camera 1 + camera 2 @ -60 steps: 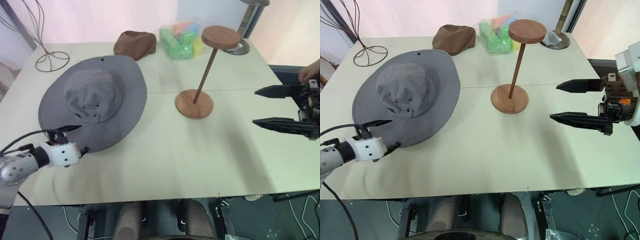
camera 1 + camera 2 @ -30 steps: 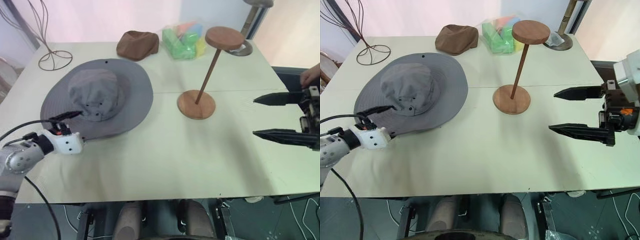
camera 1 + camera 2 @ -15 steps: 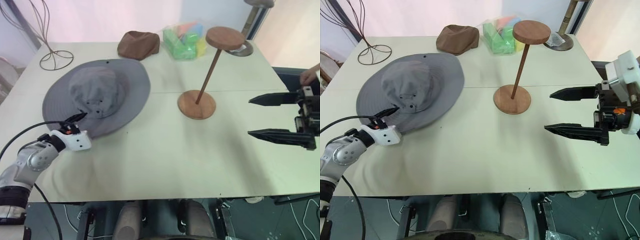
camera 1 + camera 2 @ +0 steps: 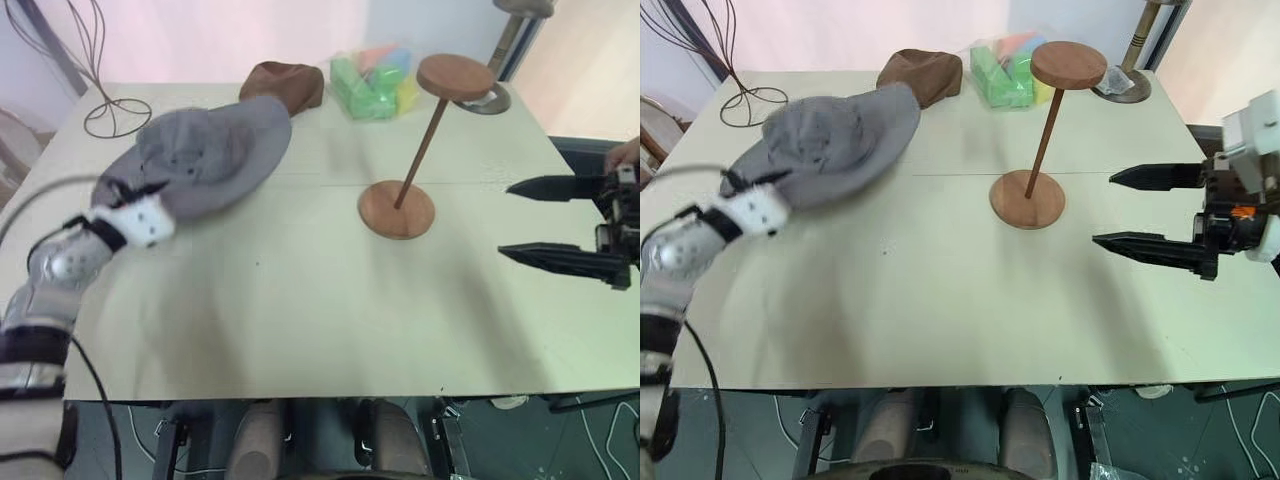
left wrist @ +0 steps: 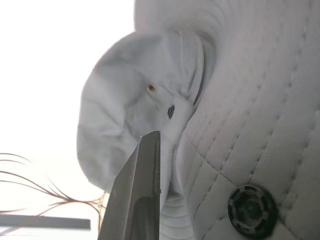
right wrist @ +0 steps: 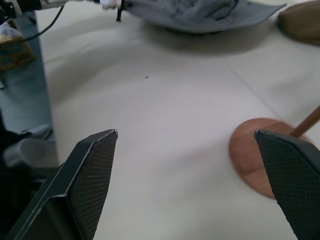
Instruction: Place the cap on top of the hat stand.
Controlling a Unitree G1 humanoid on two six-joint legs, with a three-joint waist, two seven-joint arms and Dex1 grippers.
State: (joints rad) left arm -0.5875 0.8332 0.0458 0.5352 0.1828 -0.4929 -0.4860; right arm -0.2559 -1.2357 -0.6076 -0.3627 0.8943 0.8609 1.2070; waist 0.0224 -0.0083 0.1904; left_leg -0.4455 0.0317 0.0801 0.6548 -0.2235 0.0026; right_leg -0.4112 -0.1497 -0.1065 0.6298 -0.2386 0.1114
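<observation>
- Left gripper [image 4: 140, 192] is clamped on the near brim of the cap [image 4: 205, 150]; the brim edge is raised off the table [image 4: 300, 300], and the crown and far brim sag away from the pincer toward the far side.
- Right gripper [image 4: 1145, 208] hangs with fingers spread and empty, just off the hat stand [image 4: 415, 150] on its right.
- Risk: the pinch is on one brim edge only; the floppy fabric could slide out mid-carry, judged from the droop.
- Risk: the trailing brim may brush the brown cap [image 4: 285, 83] or the green bag [image 4: 375, 80] beyond it, or knock the slanted rod and tip the stand.
- Room: open tabletop lies between the left pincer and the stand; the wire stand [image 4: 110, 115] sits near, on the far left.
</observation>
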